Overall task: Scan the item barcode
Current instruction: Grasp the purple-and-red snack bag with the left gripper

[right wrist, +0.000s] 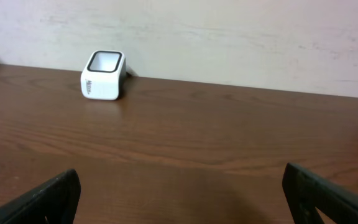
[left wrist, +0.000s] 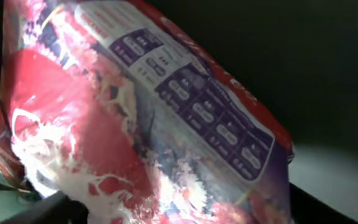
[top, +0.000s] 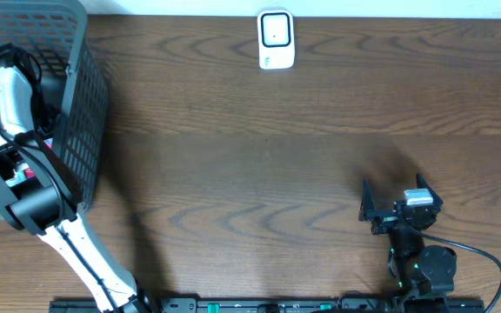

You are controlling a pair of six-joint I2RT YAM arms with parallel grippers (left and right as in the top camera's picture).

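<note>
Right claw (top: 398,198) is released, fingers wide apart, well above the brown wooden table (top: 259,156). Left claw is down inside the grey plastic mesh basket (top: 92,96); I cannot tell its grip. The glossy red, white and purple packet (left wrist: 166,124) there fills its camera. The small white box scanner (top: 276,39) stands at the table's far edge.
</note>
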